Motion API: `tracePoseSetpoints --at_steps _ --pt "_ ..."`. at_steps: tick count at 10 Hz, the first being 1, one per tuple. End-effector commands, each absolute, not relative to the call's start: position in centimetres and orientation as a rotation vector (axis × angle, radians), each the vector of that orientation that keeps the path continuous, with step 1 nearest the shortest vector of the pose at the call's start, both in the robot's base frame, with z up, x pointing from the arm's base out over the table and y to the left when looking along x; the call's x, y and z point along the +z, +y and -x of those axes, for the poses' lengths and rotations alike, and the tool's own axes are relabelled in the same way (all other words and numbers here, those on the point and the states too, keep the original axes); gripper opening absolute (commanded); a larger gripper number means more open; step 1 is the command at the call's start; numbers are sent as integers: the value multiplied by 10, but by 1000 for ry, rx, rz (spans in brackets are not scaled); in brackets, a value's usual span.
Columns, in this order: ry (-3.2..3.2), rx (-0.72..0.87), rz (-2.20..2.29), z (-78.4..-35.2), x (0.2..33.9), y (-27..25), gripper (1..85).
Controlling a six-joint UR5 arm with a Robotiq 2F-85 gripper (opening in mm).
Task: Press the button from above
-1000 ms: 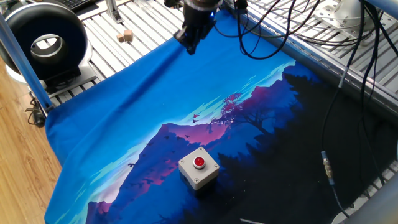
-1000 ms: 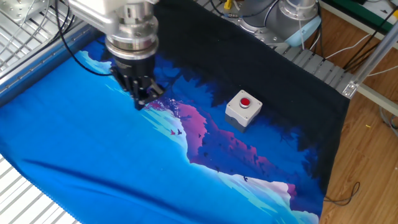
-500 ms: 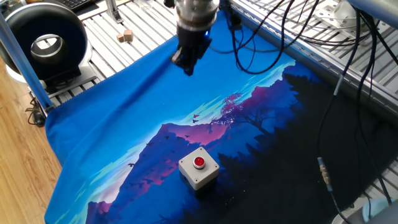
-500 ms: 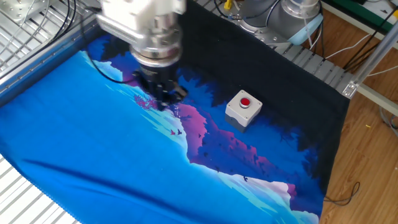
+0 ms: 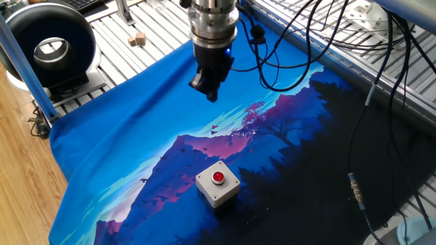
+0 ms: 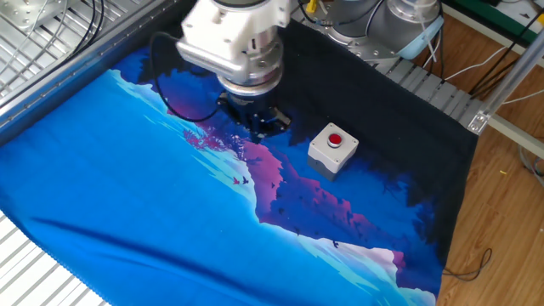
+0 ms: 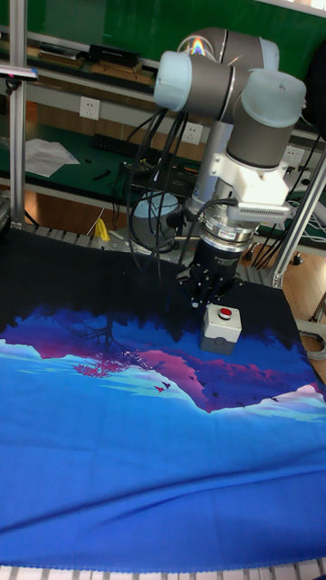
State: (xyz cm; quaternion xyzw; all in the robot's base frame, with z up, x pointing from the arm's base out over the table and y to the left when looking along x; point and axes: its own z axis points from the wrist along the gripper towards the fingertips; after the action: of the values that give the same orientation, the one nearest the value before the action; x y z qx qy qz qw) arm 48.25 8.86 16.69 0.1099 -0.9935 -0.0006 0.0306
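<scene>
The button [image 5: 218, 177] is a small red disc in the top of a light-grey box [image 5: 219, 192] that stands on the printed cloth; it also shows as the button [image 6: 335, 140] and the button [image 7: 225, 314]. My gripper [image 5: 210, 92] hangs above the cloth, pointing down, well short of the box and higher than it. In the other fixed view the gripper [image 6: 264, 127] is just left of the box [image 6: 330, 155]. In the tall fixed view the gripper [image 7: 206, 295] shows just above the box in the picture. Its dark fingers taper to one tip with no gap, holding nothing.
A blue and purple landscape cloth [image 5: 129, 129] covers the slatted table. A black ring-shaped device [image 5: 51, 47] and a small wooden block [image 5: 138, 40] lie at the far left. Cables [image 5: 381, 88] hang on the right, and a cable connector hangs above the cloth.
The gripper has travelled across the cloth toward the button box, coming lower and nearer to it. The box has stayed where it was.
</scene>
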Motion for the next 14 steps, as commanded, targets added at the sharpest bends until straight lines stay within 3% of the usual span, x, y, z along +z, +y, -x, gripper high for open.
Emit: tracePoseSetpoints --at_steps 1,9,12,14 --pt "-3052 -11 -377 -474 170 96 10" --pt "-3112 -23 -536 -498 171 98 10" --pt "-3086 246 -662 -509 174 55 10" --pt "-3184 166 -812 -538 175 78 10"
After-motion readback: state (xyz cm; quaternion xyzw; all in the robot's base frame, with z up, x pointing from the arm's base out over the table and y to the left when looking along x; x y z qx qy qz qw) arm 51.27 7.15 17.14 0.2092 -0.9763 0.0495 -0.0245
